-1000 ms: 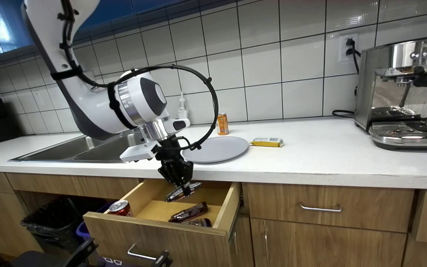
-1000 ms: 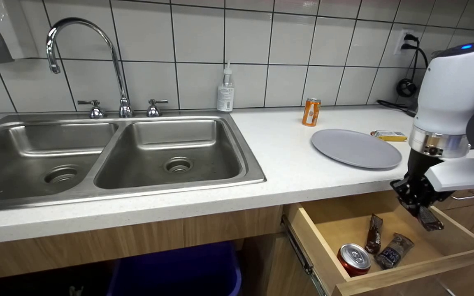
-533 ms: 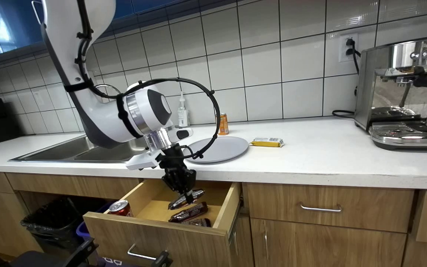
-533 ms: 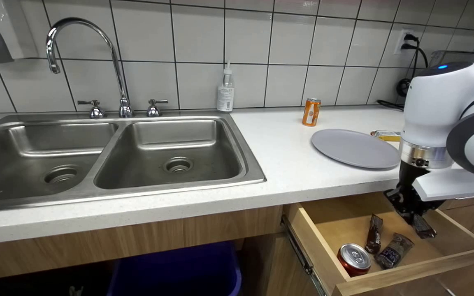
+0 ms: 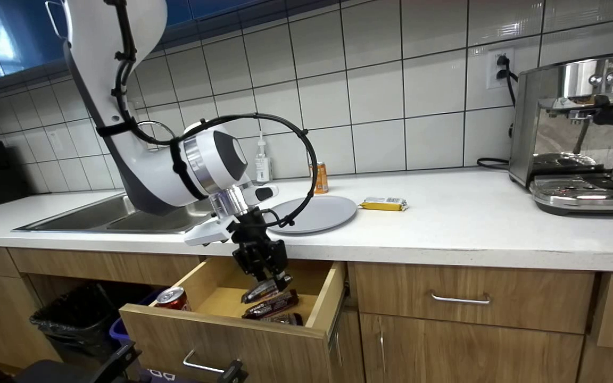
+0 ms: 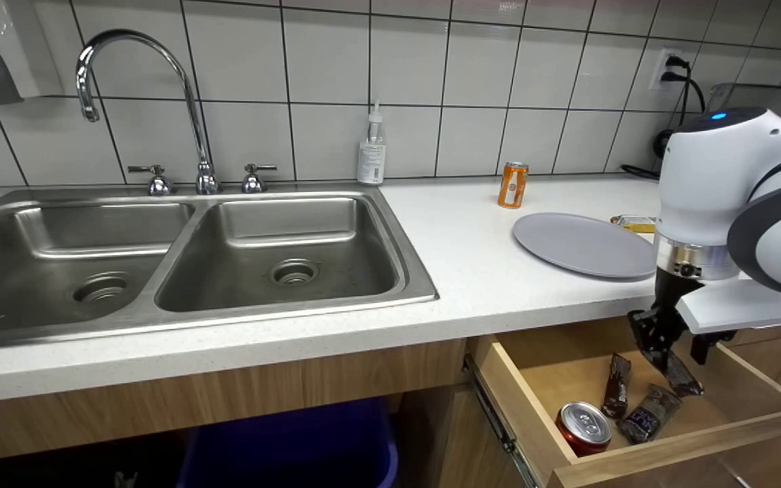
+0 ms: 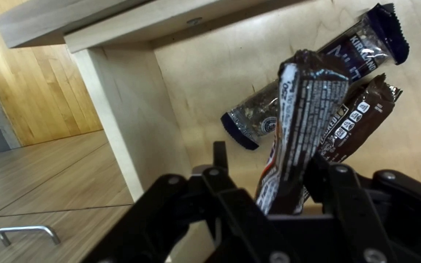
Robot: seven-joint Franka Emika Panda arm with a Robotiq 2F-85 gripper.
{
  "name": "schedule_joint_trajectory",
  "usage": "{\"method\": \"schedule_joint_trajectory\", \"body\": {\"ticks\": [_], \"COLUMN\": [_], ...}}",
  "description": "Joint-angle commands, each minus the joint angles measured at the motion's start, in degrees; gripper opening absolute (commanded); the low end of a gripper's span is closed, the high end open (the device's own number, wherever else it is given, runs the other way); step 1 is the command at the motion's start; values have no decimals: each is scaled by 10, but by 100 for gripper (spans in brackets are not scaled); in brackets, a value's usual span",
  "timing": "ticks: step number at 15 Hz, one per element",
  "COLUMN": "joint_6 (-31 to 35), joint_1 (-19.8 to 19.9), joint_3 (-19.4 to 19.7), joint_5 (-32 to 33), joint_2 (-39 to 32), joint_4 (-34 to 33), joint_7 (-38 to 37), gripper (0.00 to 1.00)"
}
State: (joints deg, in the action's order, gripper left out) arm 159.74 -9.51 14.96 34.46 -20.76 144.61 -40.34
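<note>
My gripper (image 5: pixel 273 281) is inside the open wooden drawer (image 5: pixel 221 340). Its fingers are spread apart; it also shows in an exterior view (image 6: pixel 682 352) and in the wrist view (image 7: pixel 267 168). A brown wrapped bar (image 7: pixel 305 128) lies between the fingers, close to or touching one finger, with a gap on the opposite side. That bar also shows in an exterior view (image 6: pixel 683 378), tilted. Below it on the drawer floor lie a dark brown bar (image 7: pixel 360 120) and a clear-wrapped nut bar (image 7: pixel 364 54). A red can (image 6: pixel 584 428) stands in the drawer's front corner.
On the counter are a grey plate (image 6: pixel 584 245), an orange can (image 6: pixel 512 185), a yellow-wrapped bar (image 5: pixel 383 204) and a soap bottle (image 6: pixel 371 152). A double sink (image 6: pixel 282 271) lies beside them. A coffee machine (image 5: pixel 588 133) stands farther along. A black-lined bin (image 5: pixel 80 319) is below.
My gripper has moved lower into the drawer with the brown bar, shifting slightly sideways. Its fingers, closed on the bar before, have now spread apart. The other bars and the can have not moved.
</note>
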Motion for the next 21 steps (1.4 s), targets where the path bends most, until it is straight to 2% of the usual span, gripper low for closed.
{"method": "schedule_joint_trajectory", "body": {"ticks": [1, 3, 4, 11, 16, 21], "joint_6": [7, 5, 5, 13, 9, -4], "joint_1": [-11, -11, -12, 0, 24, 57], "joint_3": [14, 17, 18, 17, 1, -21], "joint_5": [4, 4, 5, 5, -16, -104], "joint_2": [22, 23, 25, 66, 116, 145], "joint_4": [13, 12, 12, 30, 46, 37], "joint_7": [8, 9, 9, 32, 81, 161], "gripper": [83, 98, 100, 100, 100, 100]}}
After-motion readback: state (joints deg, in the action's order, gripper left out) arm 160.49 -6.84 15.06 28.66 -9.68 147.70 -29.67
